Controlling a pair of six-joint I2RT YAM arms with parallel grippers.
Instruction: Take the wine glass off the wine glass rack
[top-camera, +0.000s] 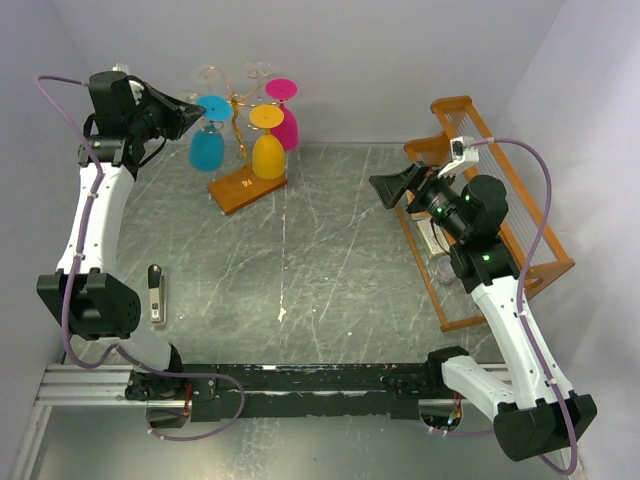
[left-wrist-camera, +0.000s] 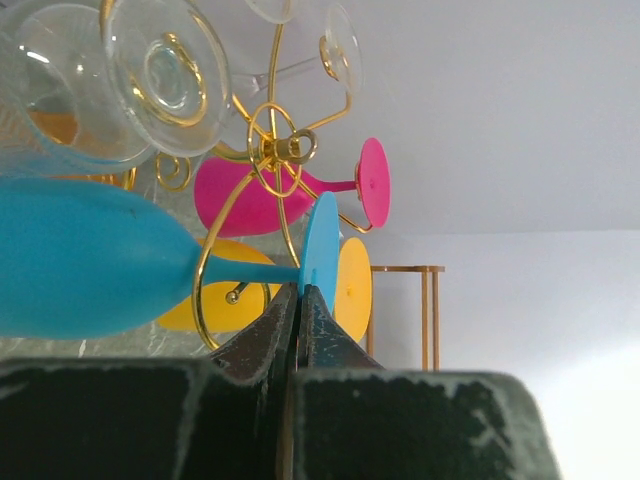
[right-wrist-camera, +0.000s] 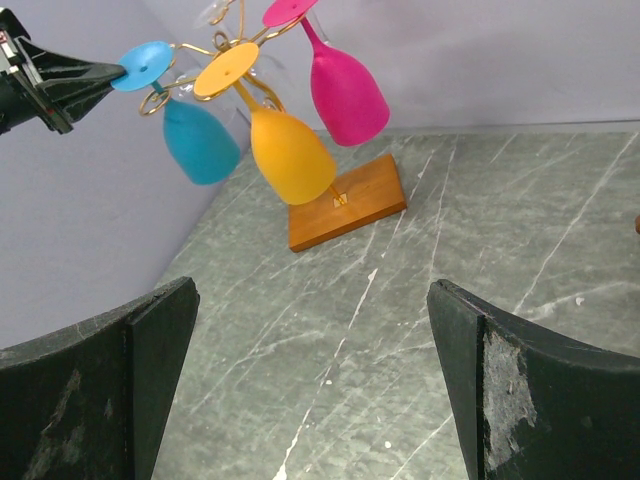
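Grey marbled tabletop (top-camera: 330, 260), plain white walls. The rack (top-camera: 247, 186) is parked at the far side, left of centre. The blue glass (top-camera: 207, 148) is hung upside down on its left arm, with a yellow glass (top-camera: 268, 152) and pink glass (top-camera: 287, 125) just beside it.

The left jaws are pressed together, and the rim of the blue foot (left-wrist-camera: 320, 250) looks to be nipped at the very tips. Tiny bite, tbh. The right jaws are held wide apart, well away, with nothing in them.

What could go wrong: with so little foot gripped, the glass could be twisted out and dropped once it's slid off the wire. If it's pulled crooked, the stem could get snagged in the scroll. Then the light rack could be dragged or tipped, and the neighbours clinked.
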